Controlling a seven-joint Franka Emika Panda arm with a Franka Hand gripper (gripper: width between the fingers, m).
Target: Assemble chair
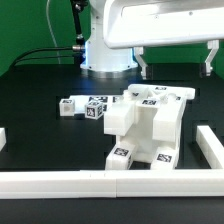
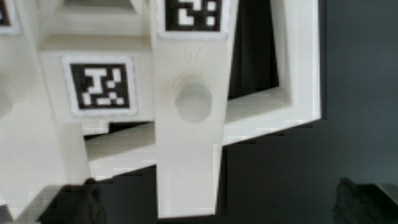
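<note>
The partly built chair (image 1: 150,125) stands in the middle of the black table, made of chunky white slabs and blocks with black-and-white tags. Two small loose tagged blocks (image 1: 70,105) (image 1: 96,111) lie towards the exterior view's left of it. My gripper (image 1: 175,64) hangs above the chair's back part, open and empty. In the wrist view the chair's white tagged parts (image 2: 187,100) fill the left and middle of the picture close below. One white bar reaches down between my dark fingertips (image 2: 75,205). The gripper (image 2: 222,208) touches nothing.
A long plain white rail (image 1: 100,183) runs along the table's front and up the exterior view's right side (image 1: 210,150), with a short piece at the left edge (image 1: 3,138). The robot's base (image 1: 105,55) stands behind the chair, with cables beside it.
</note>
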